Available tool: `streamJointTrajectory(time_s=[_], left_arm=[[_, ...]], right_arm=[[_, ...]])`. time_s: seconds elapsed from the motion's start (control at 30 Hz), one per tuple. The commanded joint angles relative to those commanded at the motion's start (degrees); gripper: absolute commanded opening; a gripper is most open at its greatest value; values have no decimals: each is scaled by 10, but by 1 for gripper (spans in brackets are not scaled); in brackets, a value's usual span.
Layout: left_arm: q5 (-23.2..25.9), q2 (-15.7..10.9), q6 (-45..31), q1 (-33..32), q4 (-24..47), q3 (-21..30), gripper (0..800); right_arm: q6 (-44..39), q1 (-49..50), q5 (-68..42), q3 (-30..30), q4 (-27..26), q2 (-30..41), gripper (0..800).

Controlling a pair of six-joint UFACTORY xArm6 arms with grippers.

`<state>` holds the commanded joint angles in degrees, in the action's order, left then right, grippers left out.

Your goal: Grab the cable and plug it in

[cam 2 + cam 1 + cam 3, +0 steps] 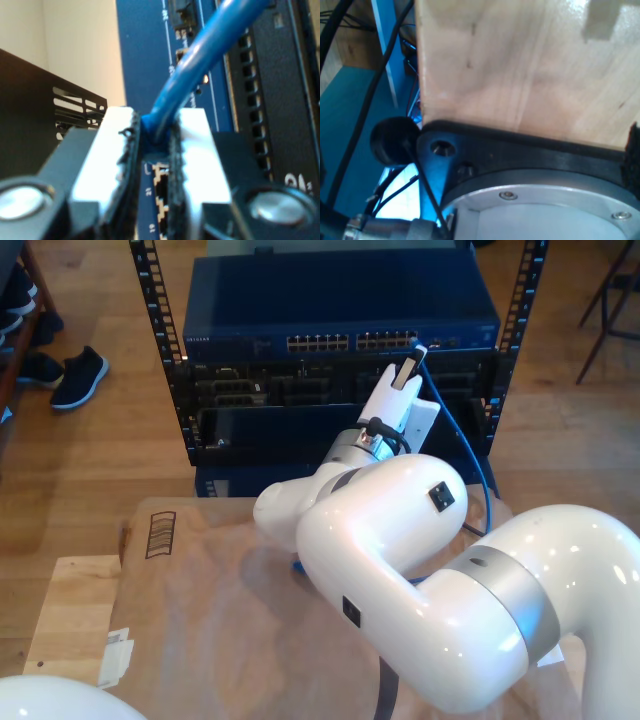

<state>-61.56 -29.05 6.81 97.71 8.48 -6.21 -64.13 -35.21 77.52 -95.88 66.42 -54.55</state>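
- Blue cable (200, 65) is clamped between the pads of my second pincer (156, 150), held up at the blue switch (340, 315) in the rack (160, 350), far side of the exterior view.
- Cable slack hangs toward the exterior view's right.
- White arm (400, 540) blocks the near cardboard-covered desk (200, 610).
- First pincer: open; its wrist view faces a wooden panel (520, 65).
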Motion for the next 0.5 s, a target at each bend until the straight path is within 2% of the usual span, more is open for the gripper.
streamJointTrajectory(time_s=[0.5], left_arm=[[0, 0, 0, 0, 0, 0, 800]], right_arm=[[1, 3, -1, -2, -3, 0, 0]])
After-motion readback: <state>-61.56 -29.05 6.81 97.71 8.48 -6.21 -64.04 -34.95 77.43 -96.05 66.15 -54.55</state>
